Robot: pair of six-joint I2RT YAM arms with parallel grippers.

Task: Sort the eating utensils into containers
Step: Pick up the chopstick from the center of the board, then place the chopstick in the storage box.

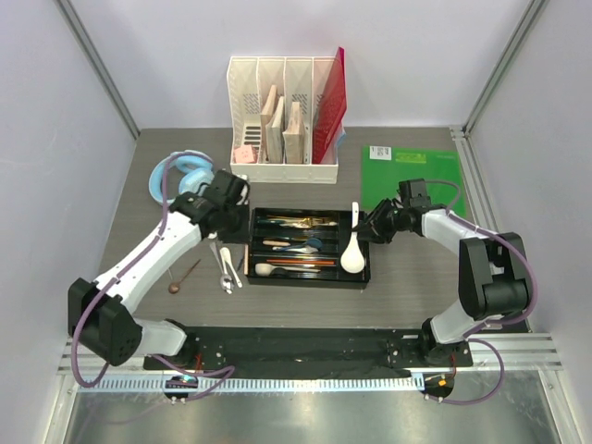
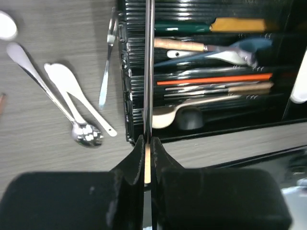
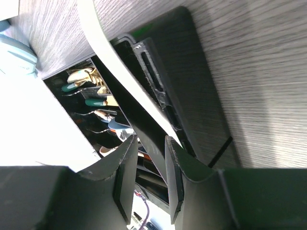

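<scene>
Black plastic tray [image 1: 310, 282] sits mid-tabletop [image 1: 416, 287], its long compartments running left to right and holding gold, green-handled, wooden-handled, blue and orange pieces. At the tray's right end, a white ceramic soup spoon [image 1: 351, 254] lies in the crosswise compartment, with its bowl towards the arms and its handle pointing away.

The left hand [image 2: 147, 143] is pinched tight on 1 thin metal utensil with a wooden handle. The utensil runs straight out from the fingertips and across the tray's left end, crosswise to the compartments. I cannot tell whether it touches the tray.

The right hand [image 3: 149, 140] is at the tray's right end with its fingers partly apart, and dark tray shows in the gap. The soup spoon's handle runs down to the tip of 1 finger and is not visibly clamped.

On the tabletop just left of the tray lie a silver spoon [image 2: 48, 91], a white plastic piece [image 2: 72, 93] and a slim silver utensil [image 2: 108, 62]. A small dark spoon [image 1: 176, 287] lies farther left.

A white file organizer [image 1: 282, 171] stands behind the tray.
</scene>
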